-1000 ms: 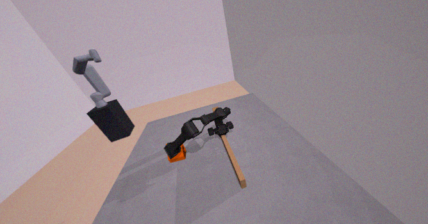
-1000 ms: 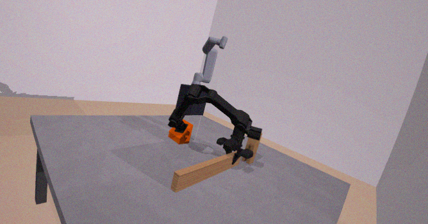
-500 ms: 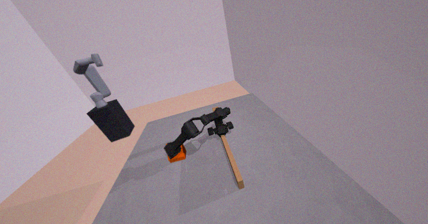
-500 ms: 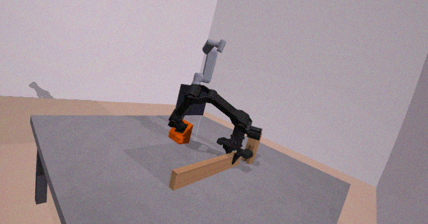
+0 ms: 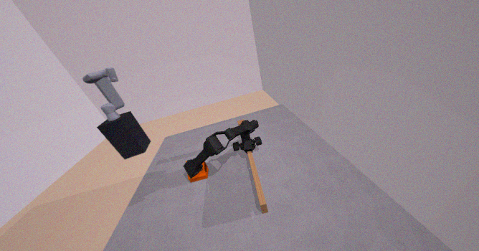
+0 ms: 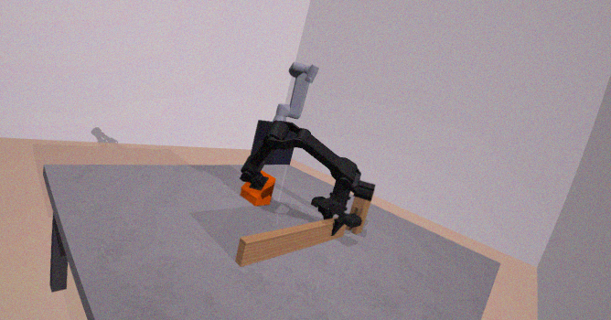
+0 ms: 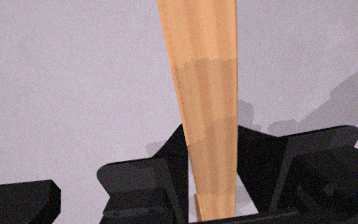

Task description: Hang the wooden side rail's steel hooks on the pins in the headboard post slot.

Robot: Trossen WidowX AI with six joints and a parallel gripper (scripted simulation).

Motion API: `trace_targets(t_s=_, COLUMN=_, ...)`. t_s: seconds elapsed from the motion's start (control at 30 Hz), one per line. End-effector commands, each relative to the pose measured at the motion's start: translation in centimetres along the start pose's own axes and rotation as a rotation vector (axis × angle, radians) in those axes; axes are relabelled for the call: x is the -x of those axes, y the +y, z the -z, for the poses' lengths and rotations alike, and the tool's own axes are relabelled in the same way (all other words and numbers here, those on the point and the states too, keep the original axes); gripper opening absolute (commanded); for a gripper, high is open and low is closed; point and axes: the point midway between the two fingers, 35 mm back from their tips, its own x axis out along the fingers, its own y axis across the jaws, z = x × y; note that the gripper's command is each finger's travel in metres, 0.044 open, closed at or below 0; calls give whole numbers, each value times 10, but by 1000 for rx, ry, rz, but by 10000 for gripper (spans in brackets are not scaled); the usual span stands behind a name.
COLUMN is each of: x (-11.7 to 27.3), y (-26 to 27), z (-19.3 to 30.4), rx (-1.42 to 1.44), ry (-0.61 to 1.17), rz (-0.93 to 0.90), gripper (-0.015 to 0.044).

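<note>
The wooden side rail lies lengthwise, its far end low at the table. My gripper points down and is shut on the rail near its post-side end, one finger on each side. The headboard post stands upright just beyond the gripper, partly covered by the arm. The hooks, the slot's pins and the gap between rail and post are hidden behind the gripper, so I cannot tell whether the hooks touch the pins.
The arm's orange base stands on the grey table. A black block with a grey arm on it stands beyond the table.
</note>
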Motion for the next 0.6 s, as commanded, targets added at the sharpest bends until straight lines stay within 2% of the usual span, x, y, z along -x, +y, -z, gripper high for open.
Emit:
trace_targets(t_s=0.0, x=0, y=4, z=0, rx=-23, ry=0, rz=-4, gripper=0)
trace_targets(t_s=0.57, x=1, y=0, z=0, rx=-23, ry=0, rz=-4, gripper=0)
